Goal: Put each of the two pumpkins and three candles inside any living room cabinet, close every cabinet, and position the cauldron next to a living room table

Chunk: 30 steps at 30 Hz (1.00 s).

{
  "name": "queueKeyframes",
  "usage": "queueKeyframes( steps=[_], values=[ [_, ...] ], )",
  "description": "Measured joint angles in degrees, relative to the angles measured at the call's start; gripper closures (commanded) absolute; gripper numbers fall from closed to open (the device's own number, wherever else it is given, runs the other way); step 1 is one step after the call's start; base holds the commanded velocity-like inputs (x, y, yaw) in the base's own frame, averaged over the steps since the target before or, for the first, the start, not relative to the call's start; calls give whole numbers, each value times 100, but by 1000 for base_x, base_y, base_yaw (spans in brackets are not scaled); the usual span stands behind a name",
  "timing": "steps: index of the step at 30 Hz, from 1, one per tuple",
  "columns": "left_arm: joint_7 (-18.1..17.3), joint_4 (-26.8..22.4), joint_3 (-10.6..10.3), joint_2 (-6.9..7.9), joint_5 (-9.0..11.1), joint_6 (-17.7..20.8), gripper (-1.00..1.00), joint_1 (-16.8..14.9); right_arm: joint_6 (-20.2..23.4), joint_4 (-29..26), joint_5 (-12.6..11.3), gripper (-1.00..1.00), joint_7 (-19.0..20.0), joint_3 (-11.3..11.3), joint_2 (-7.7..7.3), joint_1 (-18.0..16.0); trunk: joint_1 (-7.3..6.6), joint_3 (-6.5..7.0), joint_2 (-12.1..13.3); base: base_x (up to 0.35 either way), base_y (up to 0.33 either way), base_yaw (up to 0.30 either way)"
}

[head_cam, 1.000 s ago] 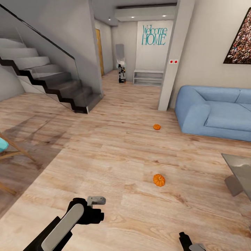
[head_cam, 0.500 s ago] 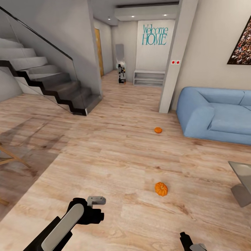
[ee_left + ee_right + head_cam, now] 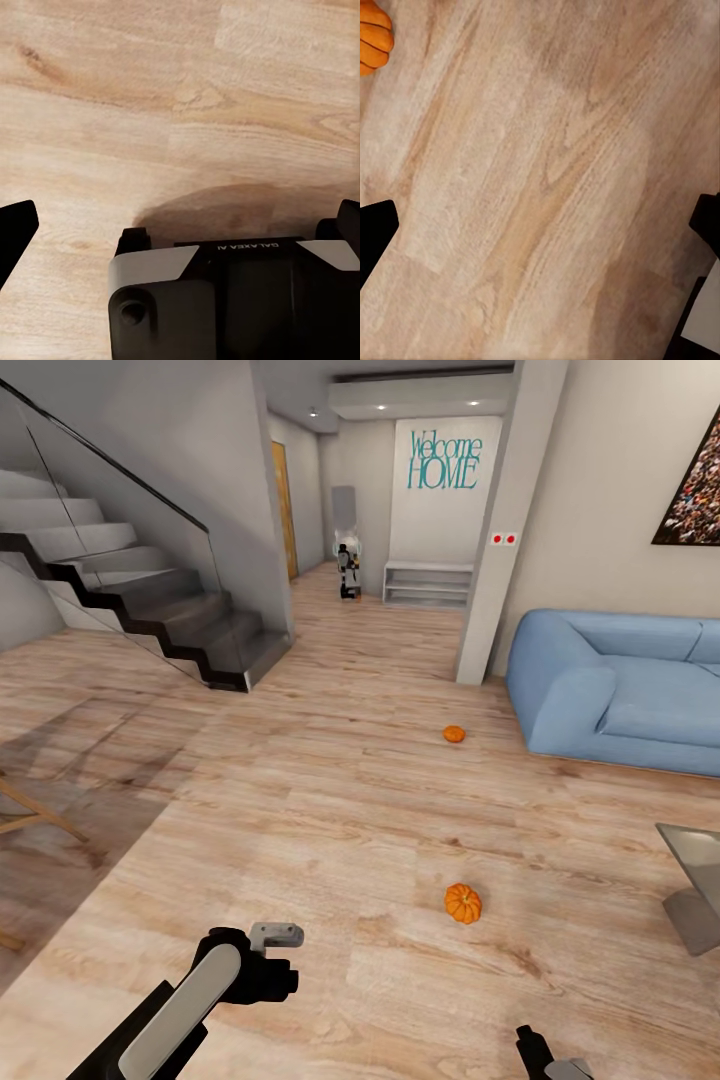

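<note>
Near pumpkin (image 3: 462,902) sits at one o'clock; your right gripper (image 3: 540,225) fingers, spread empty, are too far off to nudge it rolling.

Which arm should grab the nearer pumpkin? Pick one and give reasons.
Right, probably. The nearer pumpkin lies on the floor toward the robot's right, closer to the right gripper than the left gripper, and its edge shows in the right wrist view. Both jaws look open and empty.

"Welcome HOME" in teal on far hallway wall (image 3: 443,460); "GALAXEA AI" on left wrist housing (image 3: 240,247).
</note>
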Motion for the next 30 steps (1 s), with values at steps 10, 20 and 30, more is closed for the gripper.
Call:
queueKeyframes(
  steps=[10,20,30],
  values=[
    [0,-6,-9,0,0,0,-100,-1,0,-1,-1,-100,-3,0,1,1,-2,-1,0,49,0,-95],
    [0,-10,-10,-1,0,0,-100,-1,1,-2,0,-100,-7,0,1,1,-2,-13,0,237,-1,-258],
    [0,-10,-10,8,0,0,-100,-1,-4,-1,0,-100,-7,0,11,1,-3,-14,0,239,-19,-277]
  ],
)
